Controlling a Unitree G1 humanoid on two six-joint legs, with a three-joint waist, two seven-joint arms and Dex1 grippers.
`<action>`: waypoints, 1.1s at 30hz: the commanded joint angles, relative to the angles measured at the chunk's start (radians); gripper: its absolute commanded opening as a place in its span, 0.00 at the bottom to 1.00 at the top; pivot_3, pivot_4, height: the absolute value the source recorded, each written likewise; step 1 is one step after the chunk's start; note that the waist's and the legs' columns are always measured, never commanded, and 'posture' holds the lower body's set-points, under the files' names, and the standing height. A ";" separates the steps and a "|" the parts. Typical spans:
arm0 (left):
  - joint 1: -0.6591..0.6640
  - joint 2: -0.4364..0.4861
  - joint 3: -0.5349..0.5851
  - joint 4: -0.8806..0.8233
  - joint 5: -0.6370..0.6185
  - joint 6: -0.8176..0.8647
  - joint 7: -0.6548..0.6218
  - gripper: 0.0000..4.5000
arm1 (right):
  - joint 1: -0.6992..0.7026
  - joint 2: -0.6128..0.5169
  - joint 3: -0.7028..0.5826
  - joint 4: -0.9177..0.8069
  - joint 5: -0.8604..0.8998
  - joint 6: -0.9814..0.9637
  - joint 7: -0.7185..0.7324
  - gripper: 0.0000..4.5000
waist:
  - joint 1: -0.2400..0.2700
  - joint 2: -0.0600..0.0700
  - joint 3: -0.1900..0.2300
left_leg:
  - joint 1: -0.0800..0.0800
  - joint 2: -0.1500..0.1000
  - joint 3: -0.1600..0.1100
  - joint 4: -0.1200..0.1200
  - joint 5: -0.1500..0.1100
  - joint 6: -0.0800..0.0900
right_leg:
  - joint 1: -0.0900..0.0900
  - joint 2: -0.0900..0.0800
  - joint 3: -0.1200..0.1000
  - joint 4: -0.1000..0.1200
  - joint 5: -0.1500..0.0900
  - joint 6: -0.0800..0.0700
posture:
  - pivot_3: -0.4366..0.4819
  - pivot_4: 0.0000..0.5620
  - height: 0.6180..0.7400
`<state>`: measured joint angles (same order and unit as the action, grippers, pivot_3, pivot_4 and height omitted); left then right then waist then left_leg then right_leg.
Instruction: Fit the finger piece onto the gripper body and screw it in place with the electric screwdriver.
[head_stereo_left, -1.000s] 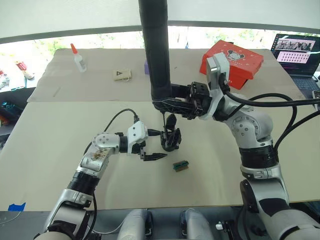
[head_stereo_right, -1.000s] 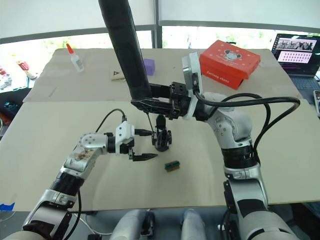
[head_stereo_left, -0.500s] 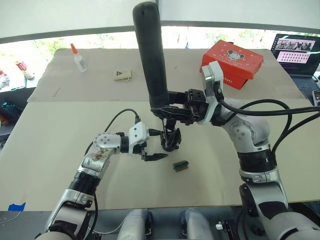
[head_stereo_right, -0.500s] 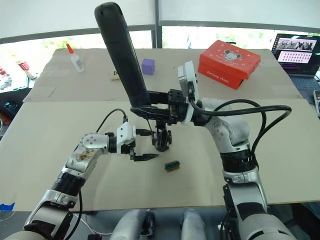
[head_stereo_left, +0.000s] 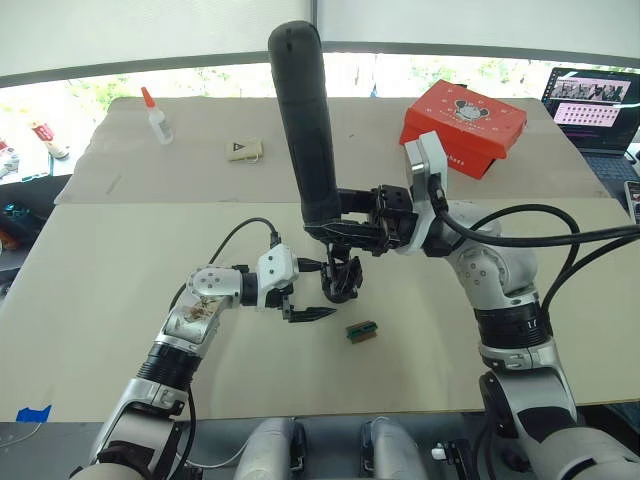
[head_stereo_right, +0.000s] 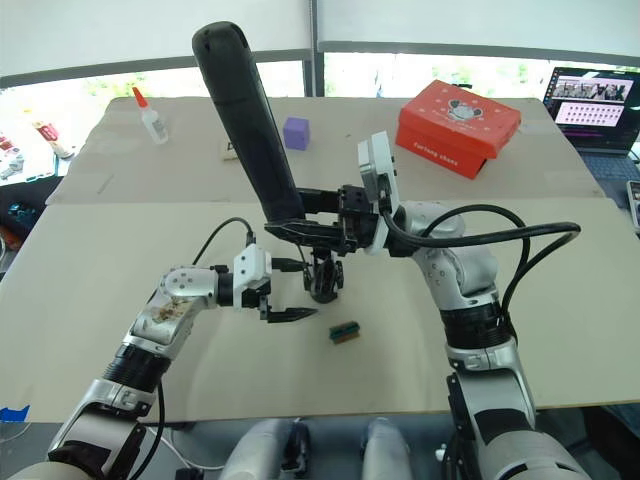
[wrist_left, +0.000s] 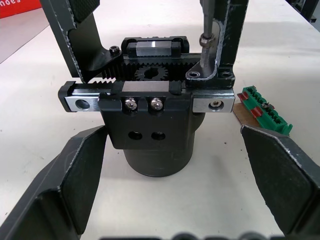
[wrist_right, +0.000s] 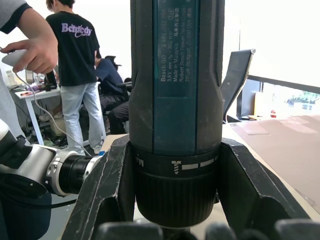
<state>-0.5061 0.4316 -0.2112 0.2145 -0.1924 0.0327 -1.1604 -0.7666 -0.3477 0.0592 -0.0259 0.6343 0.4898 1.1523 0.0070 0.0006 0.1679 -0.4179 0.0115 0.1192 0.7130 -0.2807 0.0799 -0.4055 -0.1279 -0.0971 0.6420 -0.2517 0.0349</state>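
The two fingers of the right gripper (wrist_right: 170, 220) are pressed against the lower collar of the electric screwdriver (head_stereo_left: 308, 130), one on each side, so the tool is clamped firmly and can be steered from near its working end. The long axis of the screwdriver is almost vertical, leaning a little toward the robot's left at the top; the rounded end points up and the thin metal bit (wrist_left: 205, 40) points down. In the left wrist view the bit is seen reaching down to a screw hole at the bracket of the gripper body (wrist_left: 152, 117), probably so that the screw can be driven straight. The fingers of the left gripper (wrist_left: 165, 185) are spread wide on both sides of the gripper body, close to it but not touching it, and nothing is pinched between them; it is judged that they are kept there to steady the body if needed. The gripper body stands upright on its round base on the table (head_stereo_left: 120, 250), near the middle, between the two arms. The finger piece (wrist_left: 80, 35) appears already set on the body and rises upward from its rail. A small green-and-brown block (head_stereo_left: 362, 331) lies just beside the body on the table.
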 joint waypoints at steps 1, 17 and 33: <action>-0.009 0.004 0.005 -0.015 -0.007 -0.005 -0.005 1.00 | -0.017 -0.009 -0.024 -0.018 0.001 -0.053 0.019 0.42 | 0.000 0.000 0.000 | 0.000 0.000 0.000 0.000 0.000 0.000 | 0.000 0.000 0.000 0.000 0.000 0.000 | 0.48 0.27 1.00; -0.011 0.006 0.007 -0.015 -0.006 -0.008 -0.003 1.00 | -0.016 -0.002 -0.026 -0.014 0.001 -0.050 0.022 0.42 | 0.000 0.000 0.000 | 0.000 0.000 0.000 0.000 0.000 0.000 | 0.000 0.000 0.000 0.000 0.000 0.000 | 0.48 0.27 1.00; -0.020 0.000 0.006 0.001 -0.003 -0.017 0.001 1.00 | -0.025 -0.004 -0.029 -0.044 0.021 -0.022 0.007 0.42 | 0.000 0.000 0.000 | 0.000 0.000 0.000 0.000 0.000 0.000 | 0.000 0.000 0.000 0.000 0.000 0.000 | 0.48 0.27 1.00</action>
<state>-0.5067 0.4324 -0.2112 0.2231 -0.1921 0.0287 -1.1597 -0.7668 -0.3517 0.0600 -0.0121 0.6124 0.4683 1.1592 0.0069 0.0006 0.1679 -0.4179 0.0115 0.1191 0.7130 -0.2807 0.0799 -0.4055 -0.1279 -0.0971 0.6420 -0.2517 0.0349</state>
